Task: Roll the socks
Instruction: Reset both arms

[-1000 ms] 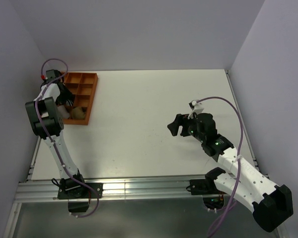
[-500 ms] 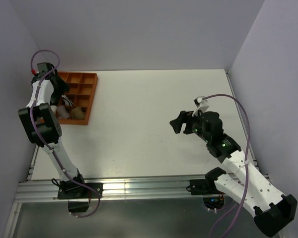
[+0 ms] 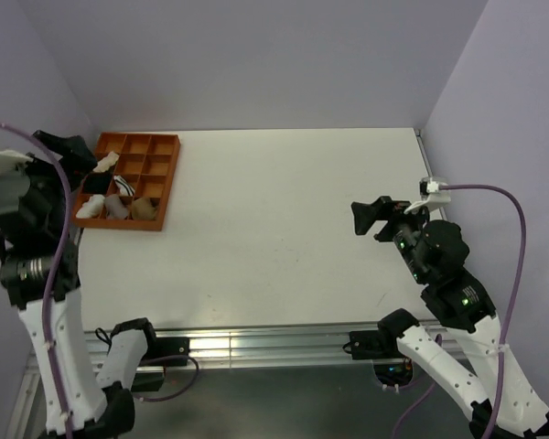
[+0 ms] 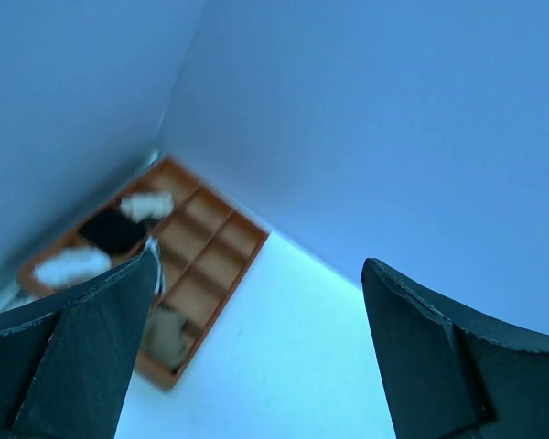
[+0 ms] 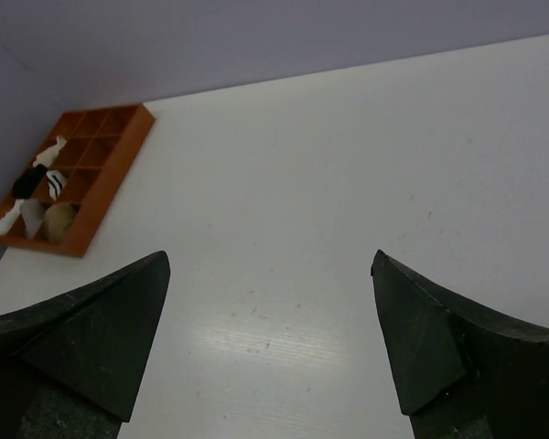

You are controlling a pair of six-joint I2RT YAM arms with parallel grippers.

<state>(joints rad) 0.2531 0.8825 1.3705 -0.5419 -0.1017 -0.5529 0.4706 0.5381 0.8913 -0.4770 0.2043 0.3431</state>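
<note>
Both arms have swung up and away from the tabletop (image 3: pixel 274 219) since a second ago: the left arm (image 3: pixel 37 265) has lifted off the tray and now towers at the left edge of the overhead view, and the right arm (image 3: pixel 444 274) has drawn back to the right. The left hand (image 4: pixel 261 259) is spread wide and holds nothing; the right hand (image 5: pixel 270 258) is likewise wide apart and empty. At the far left corner sits the orange tray (image 3: pixel 172 174), and the socks lie in its near-left compartments: the tan sock (image 3: pixel 145 208), the grey sock (image 5: pixel 32 215) beside it, and the striped sock (image 5: pixel 55 183) one row back, by a black bundle (image 5: pixel 27 183). No sock lies outside the tray, so the arms look to be retreating after stowing; any sock yet unrolled would first need lifting out. The right wrist view shows the striped sock plainly, while the blurred left wrist view shows it only partly, beside a fingertip.
</note>
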